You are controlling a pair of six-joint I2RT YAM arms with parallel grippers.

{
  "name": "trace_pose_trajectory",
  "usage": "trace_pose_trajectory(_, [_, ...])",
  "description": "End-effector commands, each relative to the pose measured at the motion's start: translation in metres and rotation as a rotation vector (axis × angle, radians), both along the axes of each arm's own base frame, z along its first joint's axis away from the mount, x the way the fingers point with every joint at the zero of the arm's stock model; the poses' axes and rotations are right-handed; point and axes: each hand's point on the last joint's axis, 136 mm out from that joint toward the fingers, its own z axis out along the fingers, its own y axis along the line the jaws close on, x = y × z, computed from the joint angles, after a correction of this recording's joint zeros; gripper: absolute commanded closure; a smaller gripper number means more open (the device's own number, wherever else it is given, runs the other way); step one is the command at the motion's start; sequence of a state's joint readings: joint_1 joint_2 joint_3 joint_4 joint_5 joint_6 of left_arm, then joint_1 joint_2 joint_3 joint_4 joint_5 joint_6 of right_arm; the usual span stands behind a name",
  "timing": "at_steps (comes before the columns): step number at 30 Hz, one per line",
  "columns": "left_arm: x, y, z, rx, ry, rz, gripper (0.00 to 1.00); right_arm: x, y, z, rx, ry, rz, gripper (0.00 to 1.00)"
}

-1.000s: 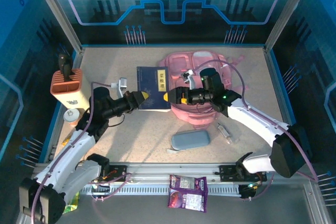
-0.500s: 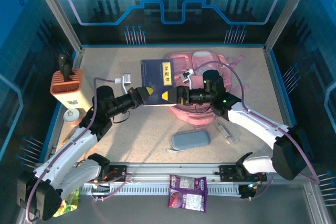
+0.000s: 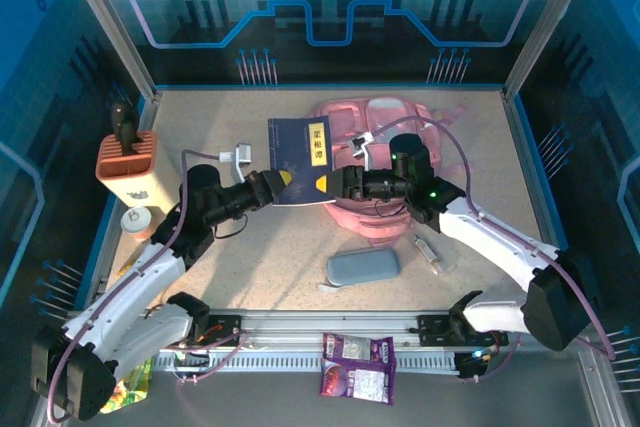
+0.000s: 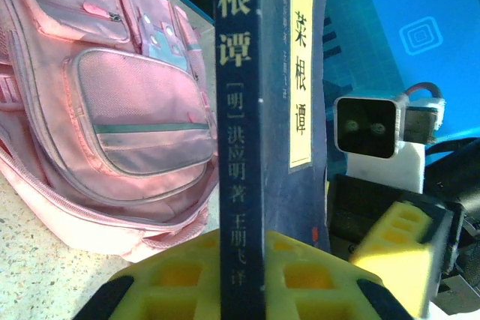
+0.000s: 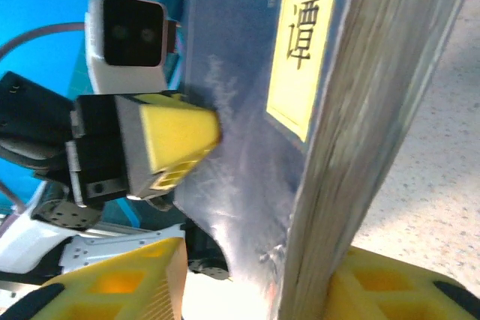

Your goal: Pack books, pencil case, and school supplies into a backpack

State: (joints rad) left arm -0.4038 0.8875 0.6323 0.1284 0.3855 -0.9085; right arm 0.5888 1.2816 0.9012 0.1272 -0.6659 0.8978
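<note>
Yellow-padded left gripper (image 3: 283,179) clamps the navy book (image 3: 300,147) by its near edge, raised above mid-tabletop. Right gripper (image 3: 323,184) is closing on it too. Step: loading books. Next probably needs one grip released, then steering into the pink backpack (image 3: 400,112) alongside.

I see the navy book (image 3: 300,147) tilted up, pinched at its near edge by the left gripper (image 3: 283,183), with the right gripper (image 3: 322,184) closing on it. It overlaps the pink backpack (image 3: 385,112) on its left side. The pencil case (image 3: 363,267) lies nearer the bases, with 1 slim tube (image 3: 430,254) to its right.
</note>
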Motion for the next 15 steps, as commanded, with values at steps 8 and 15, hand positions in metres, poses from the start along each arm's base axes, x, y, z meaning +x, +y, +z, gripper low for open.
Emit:
trace_pose_trajectory(8, [-0.003, -0.017, 0.006, 0.031, -0.064, -0.061, 0.97, 0.002, -0.007, 0.005, -0.04, -0.088, -0.023, 0.95])
trace_pose_trajectory(15, [0.0, 0.001, -0.015, 0.215, -0.038, 0.002, 0.56, 0.003, -0.037, 0.003, -0.15, -0.138, -0.105, 1.0])
